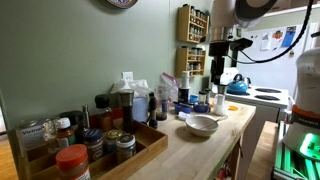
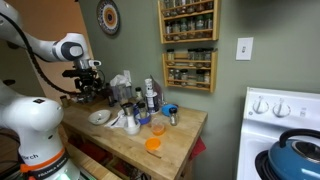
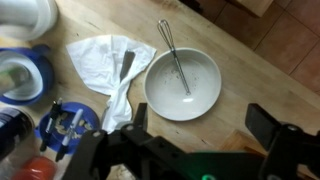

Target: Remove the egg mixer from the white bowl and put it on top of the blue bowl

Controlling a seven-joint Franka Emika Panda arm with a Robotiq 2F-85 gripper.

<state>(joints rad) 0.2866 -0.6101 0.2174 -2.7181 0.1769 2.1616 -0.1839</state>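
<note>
The white bowl [image 3: 183,83] stands on the wooden counter and shows in both exterior views [image 1: 203,125] [image 2: 100,117]. The egg mixer [image 3: 176,58] lies inside it, handle end near the bowl's middle, wire head over the far rim. A small deep-blue bowl [image 3: 63,126] with something metallic on it sits at the lower left of the wrist view. My gripper [image 3: 198,135] is open and empty. It hangs well above the counter, just beside the white bowl [image 1: 218,62] [image 2: 90,88].
A crumpled white cloth [image 3: 105,65] lies beside the white bowl. A blue-rimmed round thing [image 3: 20,75] sits at the left. Bottles and jars crowd a wooden tray [image 1: 95,140]. A blue kettle [image 1: 237,85] stands on the stove. An orange lid lies near the counter edge.
</note>
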